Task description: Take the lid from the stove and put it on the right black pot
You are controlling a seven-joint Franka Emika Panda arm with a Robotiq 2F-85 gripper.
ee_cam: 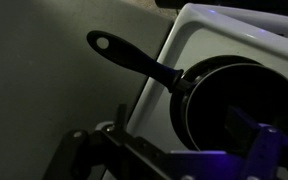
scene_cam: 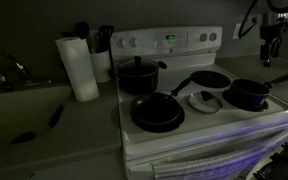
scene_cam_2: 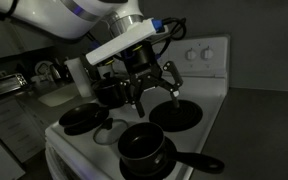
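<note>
Your hand [scene_cam_2: 154, 97] hung in the air over the stove [scene_cam_2: 209, 60], fingers spread wide and nothing between them. It touched none of the cookware. From the wrist view you looked down past both fingers onto the small pot [ee_cam: 239, 100]. Its long straight handle reached out beyond the stove's white edge, over the dark counter.

The lid [scene_cam: 205, 100] lay flat on the stove top with its knob up, well below the hand and apart from it. In that exterior view it sat in the gap between the burners, just beside the small pot. The front pan [scene_cam: 156, 113] was on its other side and an empty burner [scene_cam: 210, 78] was behind it. You had not yet put it on the small pot, which stood uncovered and looked empty.

The big pot [scene_cam: 139, 75], the one with side handles, stood on the rear burner, behind the front pan. A paper towel roll [scene_cam: 81, 68] stood upright on the counter [scene_cam: 74, 140] beside the stove, near the big pot. The room was dim, so I cannot tell whether the lid's rim touched the front pan or the small pot, or only lay close to them.
</note>
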